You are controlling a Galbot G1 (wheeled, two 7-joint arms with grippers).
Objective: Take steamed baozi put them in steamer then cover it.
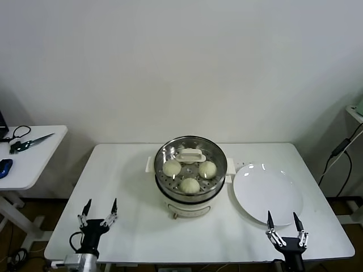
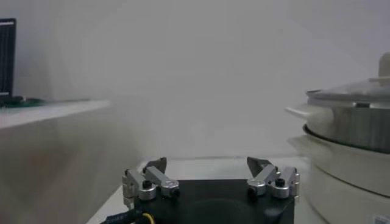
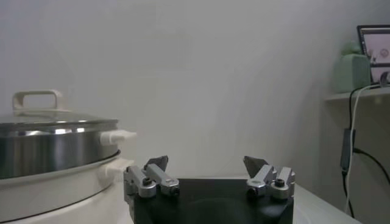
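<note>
Steamer (image 1: 190, 180) stood mid-table (image 1: 125, 187), cover (image 1: 190, 160) seated on it; three steamed baozi (image 1: 190, 185) showed through the glass, a fourth hidden behind the handle; left gripper (image 1: 99, 214) and right gripper (image 1: 285, 223) waited at the near edge, both released, holding nothing; white plate (image 1: 266, 192) lay beside the steamer.

The cover's handle (image 1: 190, 154) hides a fourth baozi (three show); the steamer (image 2: 356, 146) is cut off at both wrist views' edges.

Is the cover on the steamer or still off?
On. The cover sits level on the steamer, handle up; three baozi show through the glass, a fourth cannot be made out. Both wrist views show it seated on the rim.
</note>
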